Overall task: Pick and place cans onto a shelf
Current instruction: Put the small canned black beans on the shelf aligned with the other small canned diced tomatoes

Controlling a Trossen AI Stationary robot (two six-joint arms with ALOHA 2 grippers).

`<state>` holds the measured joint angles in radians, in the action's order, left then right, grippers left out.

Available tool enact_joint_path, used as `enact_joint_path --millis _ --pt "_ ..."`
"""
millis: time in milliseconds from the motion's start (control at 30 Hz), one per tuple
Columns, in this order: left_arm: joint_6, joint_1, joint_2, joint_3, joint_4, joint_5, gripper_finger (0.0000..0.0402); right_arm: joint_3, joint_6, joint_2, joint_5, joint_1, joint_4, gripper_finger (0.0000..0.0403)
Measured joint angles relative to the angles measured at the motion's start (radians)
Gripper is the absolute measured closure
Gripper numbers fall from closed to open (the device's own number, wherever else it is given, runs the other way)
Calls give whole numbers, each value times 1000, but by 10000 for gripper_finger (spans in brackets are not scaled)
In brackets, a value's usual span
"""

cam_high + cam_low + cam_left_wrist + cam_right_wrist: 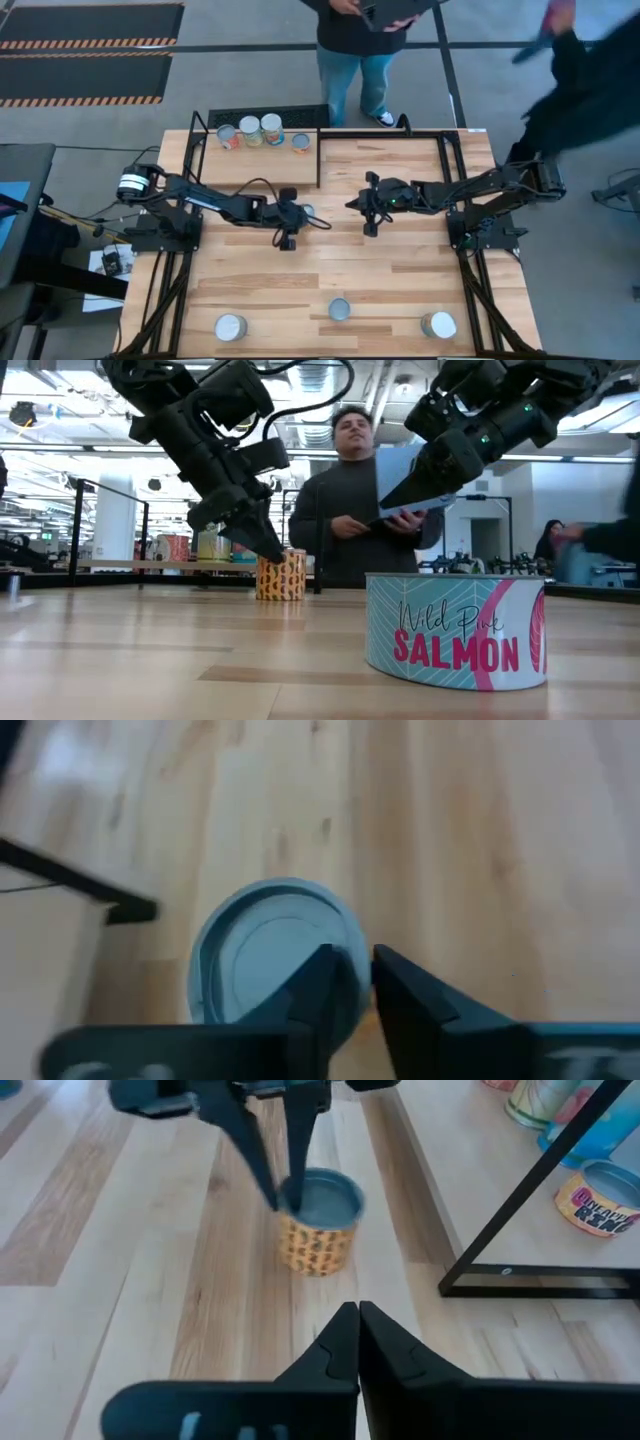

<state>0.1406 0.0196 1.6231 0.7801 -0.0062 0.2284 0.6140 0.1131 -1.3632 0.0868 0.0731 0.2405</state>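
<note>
On the planked table (300, 290), just beside the shelf (260, 160) corner – orange-labelled can (318, 1223), upright. Left gripper (296, 212) over its rim, fingers nearly closed, not clamping it. Right gripper (367, 207) near, fingers pressed together – holding nothing.

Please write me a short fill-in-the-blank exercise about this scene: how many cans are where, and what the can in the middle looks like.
1. On the shelf stand ____ cans.
2. Along the table's near edge stand ____ cans, each alone.
3. The left pincer is right beside a can with an ____ label.
4. The big label on the nearest can in the low view reads ____.

Missing words: four; three; orange; SALMON
</note>
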Motion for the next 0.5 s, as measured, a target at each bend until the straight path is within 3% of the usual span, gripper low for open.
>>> enact_joint_path --millis 100,233,500 --pt "9 2 -24 12 -44 58 386 0 8 0 0 0 -1 385" --pt "-43 -10 -109 32 -134 140 393 0 8 0 0 0 -1 392" --pt "-409 -137 -406 44 -562 333 399 0 11 0 -4 0 0 384"
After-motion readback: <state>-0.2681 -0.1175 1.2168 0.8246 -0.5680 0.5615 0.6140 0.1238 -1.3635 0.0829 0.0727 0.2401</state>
